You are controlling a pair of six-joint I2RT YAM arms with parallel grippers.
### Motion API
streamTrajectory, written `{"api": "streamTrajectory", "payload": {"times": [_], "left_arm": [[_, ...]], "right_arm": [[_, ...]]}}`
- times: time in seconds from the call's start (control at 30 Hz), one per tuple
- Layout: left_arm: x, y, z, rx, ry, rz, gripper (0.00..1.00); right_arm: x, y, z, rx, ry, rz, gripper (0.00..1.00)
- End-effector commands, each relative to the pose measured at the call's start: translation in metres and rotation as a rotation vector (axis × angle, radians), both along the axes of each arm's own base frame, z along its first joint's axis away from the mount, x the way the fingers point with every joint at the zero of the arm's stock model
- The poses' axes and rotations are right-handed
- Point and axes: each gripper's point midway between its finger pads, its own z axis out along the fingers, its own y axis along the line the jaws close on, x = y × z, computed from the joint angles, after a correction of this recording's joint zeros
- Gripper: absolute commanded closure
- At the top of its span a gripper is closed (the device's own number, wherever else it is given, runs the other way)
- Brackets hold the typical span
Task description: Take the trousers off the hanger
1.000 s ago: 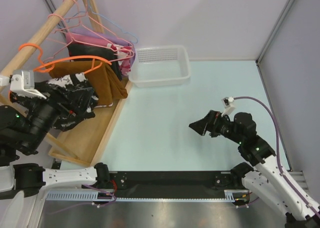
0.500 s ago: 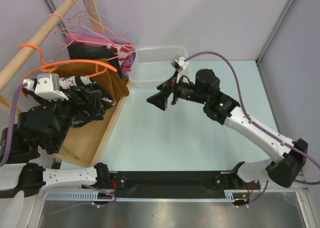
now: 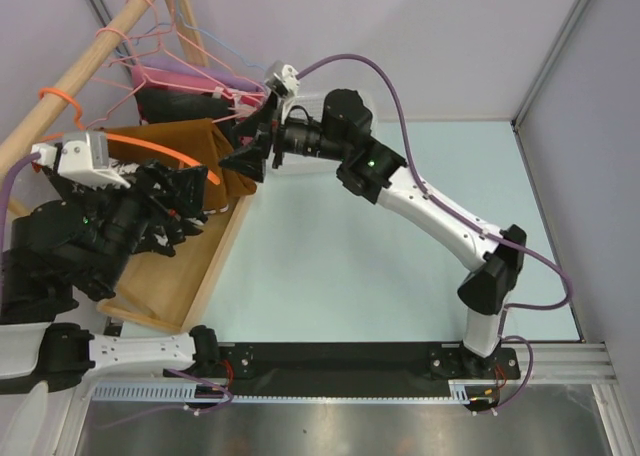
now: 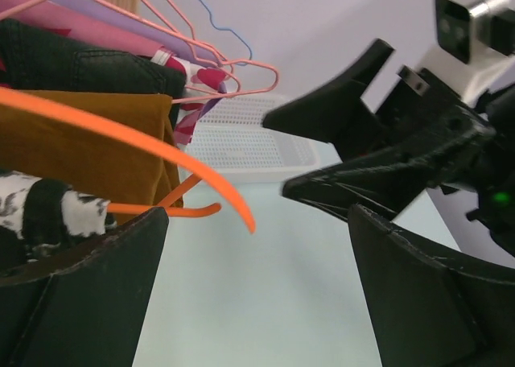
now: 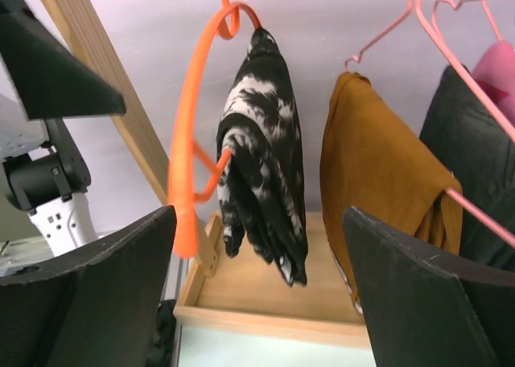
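Note:
The black-and-white printed trousers [image 5: 261,150] hang folded over an orange hanger [image 5: 189,142]. Beside them the rust-brown trousers [image 5: 378,182] hang on a pink hanger [image 5: 475,85]. My right gripper [image 5: 261,303] faces both pairs, open, a short way off with nothing between its fingers. My left gripper [image 4: 257,303] is open and empty too, with the printed trousers [image 4: 40,214] just off its left finger and the brown pair [image 4: 88,142] behind. In the top view the right gripper [image 3: 245,154] is at the brown trousers [image 3: 195,146], and the left arm covers most of the printed pair.
The wooden rail [image 3: 90,61] carries more hangers and a dark garment [image 3: 175,101]. Below lies the rack's wooden base tray [image 5: 282,303]. A white mesh basket [image 3: 330,141] stands behind the right arm. The two grippers are close together at the rack.
The right arm has swung from the table's right side across to the rack. The left arm has barely moved beside the hanging trousers, its jaws widening slightly.

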Motion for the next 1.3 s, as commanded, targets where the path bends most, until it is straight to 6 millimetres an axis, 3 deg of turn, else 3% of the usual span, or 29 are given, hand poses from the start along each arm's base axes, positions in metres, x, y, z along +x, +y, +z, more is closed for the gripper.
{"api": "streamTrajectory", "payload": {"times": [0.0,0.13,0.23,0.27,0.33,0.37,0.53,0.67,0.8,0.83,0.9,0.93,1.07,1.27], "left_arm": [[0.005,-0.019,0.016,0.027,-0.019,-0.029,0.00],[0.014,-0.042,0.025,0.060,-0.027,-0.083,0.00],[0.029,-0.043,0.024,0.080,-0.005,-0.074,0.00],[0.030,-0.060,0.023,0.078,0.001,-0.152,0.00],[0.039,-0.058,0.030,0.062,-0.002,-0.142,0.00],[0.043,-0.068,0.029,0.069,0.011,-0.176,0.00],[0.040,-0.078,0.065,0.025,-0.057,-0.249,0.00],[0.022,-0.090,0.083,0.006,-0.125,-0.377,0.00],[0.019,-0.063,0.087,-0.022,-0.108,-0.273,0.00],[0.019,-0.048,0.084,-0.020,-0.098,-0.206,0.00],[0.019,-0.035,0.076,-0.005,-0.090,-0.152,0.01],[0.012,-0.016,0.079,-0.022,-0.109,-0.099,0.02],[-0.003,0.027,0.069,-0.033,-0.108,0.033,0.04],[-0.011,0.045,0.030,0.010,-0.020,0.094,0.04]], "right_arm": [[-0.010,0.017,0.026,0.046,-0.065,0.078,0.12],[-0.025,0.033,0.018,0.033,-0.068,0.131,0.14],[-0.026,0.037,0.011,0.025,-0.057,0.120,0.12],[-0.026,0.038,0.008,0.022,-0.052,0.120,0.11],[-0.026,0.039,0.005,0.022,-0.046,0.119,0.11],[-0.026,0.040,0.003,0.019,-0.042,0.116,0.11],[-0.020,0.040,-0.006,0.002,-0.014,0.078,0.11],[-0.019,0.039,-0.007,-0.004,0.006,0.065,0.11],[-0.022,0.030,0.001,0.002,0.010,0.046,0.11],[-0.023,0.028,0.002,0.006,0.011,0.047,0.11],[-0.029,0.022,0.011,0.022,0.003,0.052,0.11],[-0.030,0.020,0.013,0.024,0.007,0.052,0.11],[-0.043,0.017,0.024,0.037,-0.007,0.079,0.11],[-0.071,0.020,0.039,0.050,-0.045,0.122,0.10]]}}
